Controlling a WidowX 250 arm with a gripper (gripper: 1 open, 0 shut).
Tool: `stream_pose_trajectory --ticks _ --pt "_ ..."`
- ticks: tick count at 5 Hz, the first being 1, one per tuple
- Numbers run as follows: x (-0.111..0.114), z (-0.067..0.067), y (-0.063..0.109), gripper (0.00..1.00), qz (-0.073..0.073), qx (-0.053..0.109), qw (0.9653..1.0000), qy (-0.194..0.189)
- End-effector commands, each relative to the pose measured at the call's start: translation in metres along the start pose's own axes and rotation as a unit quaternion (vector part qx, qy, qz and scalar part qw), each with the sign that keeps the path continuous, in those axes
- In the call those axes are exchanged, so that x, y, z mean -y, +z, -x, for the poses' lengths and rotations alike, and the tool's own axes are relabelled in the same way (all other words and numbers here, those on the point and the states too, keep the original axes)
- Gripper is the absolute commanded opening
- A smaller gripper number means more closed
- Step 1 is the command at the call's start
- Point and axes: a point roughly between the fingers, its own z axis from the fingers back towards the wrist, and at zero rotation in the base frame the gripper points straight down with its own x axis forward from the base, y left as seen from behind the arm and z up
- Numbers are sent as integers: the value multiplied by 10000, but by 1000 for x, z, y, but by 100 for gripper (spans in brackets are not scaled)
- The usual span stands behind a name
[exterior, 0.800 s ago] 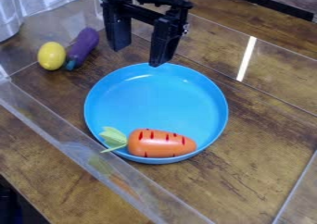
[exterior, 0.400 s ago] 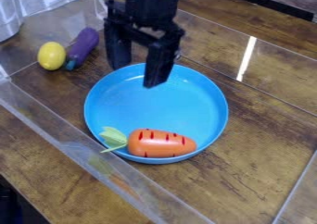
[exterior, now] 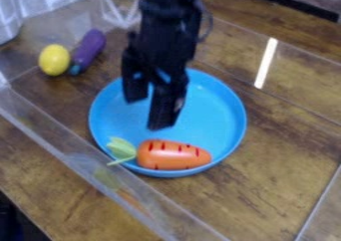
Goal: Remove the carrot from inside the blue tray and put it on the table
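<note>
Above the blue tray, the pincer hangs with jaws apart, empty: approach step. The carrot lies inside the tray's near rim; next, descend over it, grip, carry to the desk.

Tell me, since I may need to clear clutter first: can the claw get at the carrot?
Probably yes. The open claw hangs over the blue tray, the carrot lies uncovered at its near rim, and nothing stands between them.
</note>
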Motion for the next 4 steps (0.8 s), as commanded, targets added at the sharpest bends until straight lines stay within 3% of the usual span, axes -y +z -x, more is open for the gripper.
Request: stream_pose_trajectory --ticks 1,2,3,4 --pt "6 -7 -13 100 -214 145 9973 -691" --pt "6 -13 -32 100 -279 162 9954 -906" --pt "3 -16 -36 100 -277 220 9956 -863" --pt "1 -17 -39 0 -254 242 9955 -878"
